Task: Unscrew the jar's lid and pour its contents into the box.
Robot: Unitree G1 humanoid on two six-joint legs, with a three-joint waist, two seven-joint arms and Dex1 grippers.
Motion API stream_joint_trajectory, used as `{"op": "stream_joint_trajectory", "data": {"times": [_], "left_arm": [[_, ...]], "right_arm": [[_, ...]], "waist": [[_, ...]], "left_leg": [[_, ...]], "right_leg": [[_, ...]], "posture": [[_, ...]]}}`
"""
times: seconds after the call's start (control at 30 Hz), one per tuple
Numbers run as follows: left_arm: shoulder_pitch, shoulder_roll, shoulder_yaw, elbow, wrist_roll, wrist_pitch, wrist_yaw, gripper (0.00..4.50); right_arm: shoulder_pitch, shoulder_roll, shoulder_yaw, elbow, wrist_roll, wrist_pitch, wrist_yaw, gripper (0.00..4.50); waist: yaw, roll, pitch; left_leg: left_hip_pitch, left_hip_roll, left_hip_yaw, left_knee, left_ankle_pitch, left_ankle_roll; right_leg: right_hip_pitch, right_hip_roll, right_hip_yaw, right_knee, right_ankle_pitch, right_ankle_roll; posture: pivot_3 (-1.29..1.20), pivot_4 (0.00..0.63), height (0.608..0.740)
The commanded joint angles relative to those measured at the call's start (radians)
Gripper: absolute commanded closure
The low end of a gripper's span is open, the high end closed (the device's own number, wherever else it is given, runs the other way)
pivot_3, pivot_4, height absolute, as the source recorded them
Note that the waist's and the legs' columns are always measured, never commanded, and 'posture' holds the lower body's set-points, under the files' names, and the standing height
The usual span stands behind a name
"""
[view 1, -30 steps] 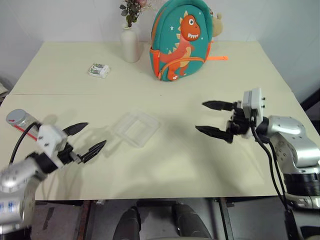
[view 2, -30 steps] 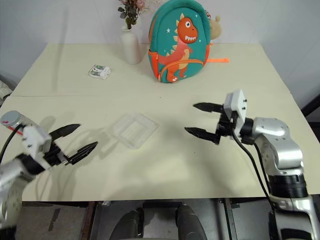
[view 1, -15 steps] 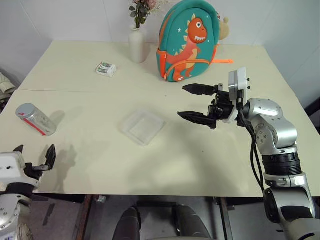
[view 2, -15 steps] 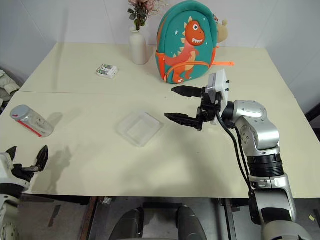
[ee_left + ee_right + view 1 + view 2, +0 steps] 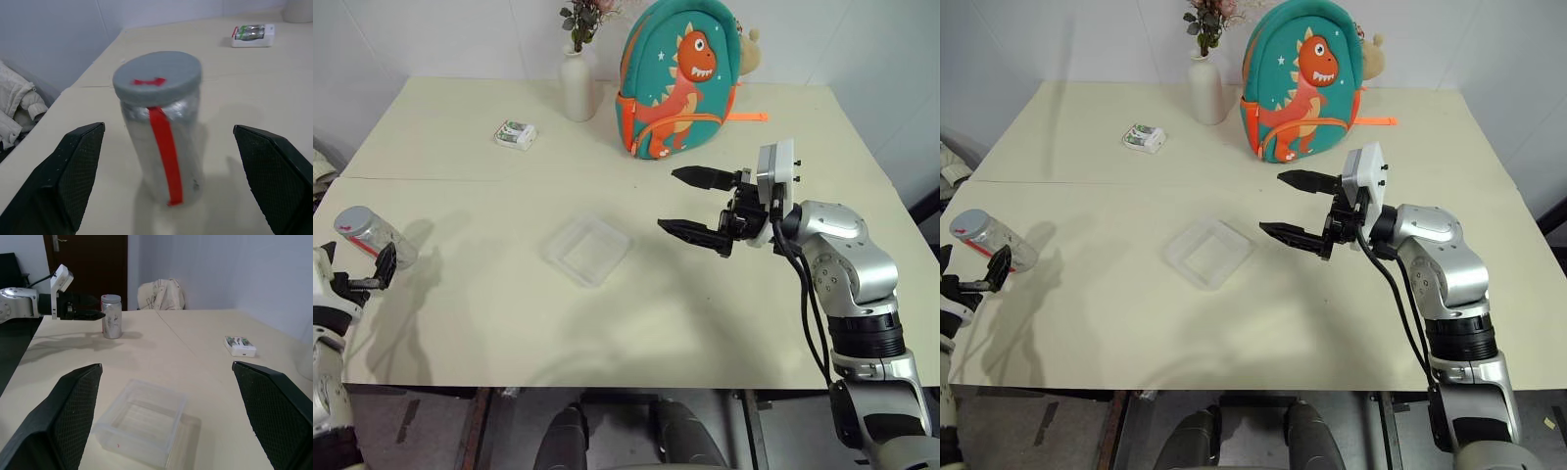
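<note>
Step in hand, as I read it: the reach for the jar (image 5: 370, 235), nothing gripped yet; jar stands upright near the table's (image 5: 724, 323) left edge, well apart from the box (image 5: 588, 251), w/ the lid (image 5: 157, 77) screwed on, grey cap w/ small red mark, red stripe running down the side; left gripper (image 5: 354, 277) sits just beside the jar on the near side, jaws released and spread wide; in the left wrist view both fingers (image 5: 73, 171) flank the jar w/ clear gaps either side, not touching; right gripper (image 5: 697, 203) hangs above the table to the right of the box, pointing toward it, jaws also released, holding nothing; next move prob. calls for the left jaws to go fwd so the jar body sits between the pads, then close on the body below the cap, leaving the lid free for the right gripper to come over and twist; risk: jar is close to the table edge, a nudge before the grip is set could tip it or push it off; containers: jar closed, contents can't be made out through the silvery wall; box is clear, shallow, looks empty; a white-and-green packet (image 5: 515, 134), a white vase (image 5: 576, 86) and a dino backpack (image 5: 678, 78) stand far back, out of the work area.
</note>
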Motion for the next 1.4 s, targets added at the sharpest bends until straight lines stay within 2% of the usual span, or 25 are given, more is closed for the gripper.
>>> {"op": "stream_joint_trajectory", "data": {"times": [0.03,0.37,0.47,0.63,0.7,0.83,0.97,1.13,1.23,1.4], "left_arm": [[-0.071,0.053,-0.044,0.119,0.029,-0.075,-0.048,0.02],[-0.242,0.127,-0.124,0.424,0.071,-0.203,-0.096,0.02],[-0.262,0.141,-0.137,0.475,0.082,-0.231,-0.106,0.56],[-0.246,0.146,-0.142,0.501,0.079,-0.257,-0.124,2.08],[-0.239,0.146,-0.137,0.504,0.075,-0.267,-0.120,2.51],[-0.220,0.094,-0.132,0.338,-0.013,-0.236,-0.195,2.51],[-0.187,0.061,-0.226,-0.039,-0.126,-0.054,-0.293,2.51],[-0.187,0.114,-0.358,-0.345,-0.258,0.207,-0.425,2.51],[-0.237,0.152,-0.427,-0.436,-0.323,0.356,-0.480,2.51],[-0.327,0.172,-0.525,-0.465,-0.342,0.494,-0.536,2.51]], "right_arm": [[0.013,-0.012,-0.043,-0.063,0.024,0.005,-0.025,0.00],[0.071,-0.015,-0.074,-0.136,0.045,0.034,-0.089,0.00],[0.079,-0.016,-0.080,-0.149,0.050,0.039,-0.099,0.00],[0.083,-0.013,-0.084,-0.154,0.051,0.038,-0.109,0.00],[0.081,-0.009,-0.086,-0.152,0.054,0.038,-0.113,0.00],[0.081,-0.009,-0.078,-0.141,0.049,0.033,-0.107,0.00],[0.075,-0.015,-0.077,-0.132,0.046,0.037,-0.103,0.00],[0.049,-0.026,-0.064,-0.161,0.063,0.127,-0.143,0.00],[0.022,-0.025,-0.051,-0.211,0.091,0.204,-0.174,0.00],[-0.029,-0.011,-0.025,-0.282,0.127,0.320,-0.246,0.00]], "waist": [[0.000,0.000,0.000],[-0.003,0.000,0.000],[-0.001,0.000,0.000],[-0.001,0.000,0.000],[-0.001,0.000,0.000],[0.000,0.000,0.000],[0.008,-0.001,0.000],[0.000,-0.001,0.000],[-0.008,0.000,0.000],[-0.022,0.000,0.000]], "left_leg": [[0.000,0.000,0.000,0.000,0.000,0.000],[0.000,0.001,0.000,0.000,0.000,0.000],[0.000,0.000,0.000,0.000,0.000,0.000],[0.000,0.001,0.000,0.000,0.000,0.000],[0.000,0.001,0.000,0.000,0.000,0.000],[0.000,0.001,0.000,0.000,0.000,0.000],[-0.001,0.001,-0.001,0.001,0.000,0.000],[-0.001,0.000,0.000,0.001,0.000,0.000],[0.000,0.001,0.000,0.001,0.000,0.000],[0.000,0.001,0.000,0.001,0.000,0.000]], "right_leg": [[0.000,0.000,0.000,0.000,0.000,0.000],[-0.001,0.000,0.000,0.001,0.000,0.000],[0.000,0.000,0.000,0.001,0.000,0.000],[0.000,0.000,0.000,0.002,0.000,0.000],[0.000,0.000,0.000,0.002,0.000,0.000],[0.000,0.000,0.000,0.002,0.000,0.000],[0.000,-0.001,-0.001,0.002,0.000,0.000],[0.000,-0.001,-0.001,0.002,0.000,0.001],[0.000,0.001,0.001,0.003,0.000,0.000],[0.000,0.002,0.000,0.004,0.000,0.000]], "posture": [[0.00,0.150,0.740],[0.00,0.150,0.740],[0.00,0.150,0.740],[0.00,0.150,0.740],[0.00,0.150,0.740],[0.00,0.150,0.740],[0.00,0.150,0.740],[0.00,0.150,0.740],[0.00,0.150,0.740],[0.00,0.150,0.740]]}}
